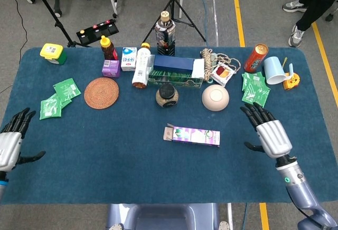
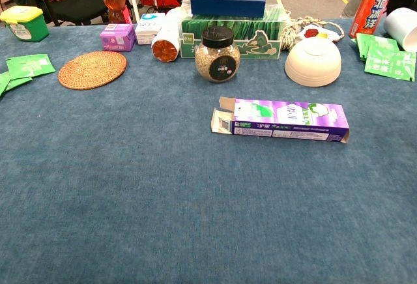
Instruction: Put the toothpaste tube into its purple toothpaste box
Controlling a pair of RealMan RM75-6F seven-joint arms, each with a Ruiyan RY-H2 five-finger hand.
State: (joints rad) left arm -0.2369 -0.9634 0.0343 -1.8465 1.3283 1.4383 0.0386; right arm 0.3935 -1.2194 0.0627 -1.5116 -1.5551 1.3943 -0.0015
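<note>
1. Head view: the purple toothpaste box (image 1: 192, 135) lies flat on the blue table (image 1: 121, 161), a little toward the front edge from the middle, long side running along that edge, its flapped end open toward the left edge
2. Head view: no loose toothpaste tube shows anywhere; whether it sits inside the box cannot be told
3. Head view: the right hand (image 1: 271, 135) hovers near the right edge, fingers spread, holding nothing, well apart from the box; the left hand (image 1: 10, 143) hovers over the table's left side, likewise spread and empty, farther off
4. Chest view: neither hand shows; the box (image 2: 281, 120) rests right of centre, in front of the seed jar (image 2: 217, 54) and white bowl (image 2: 313, 62)
5. Judgement: thin card, light and easily crushed, likely to skid on cloth; take it lightly across the long sides mid-length, keeping the open flaps (image 2: 223, 118) free
</note>
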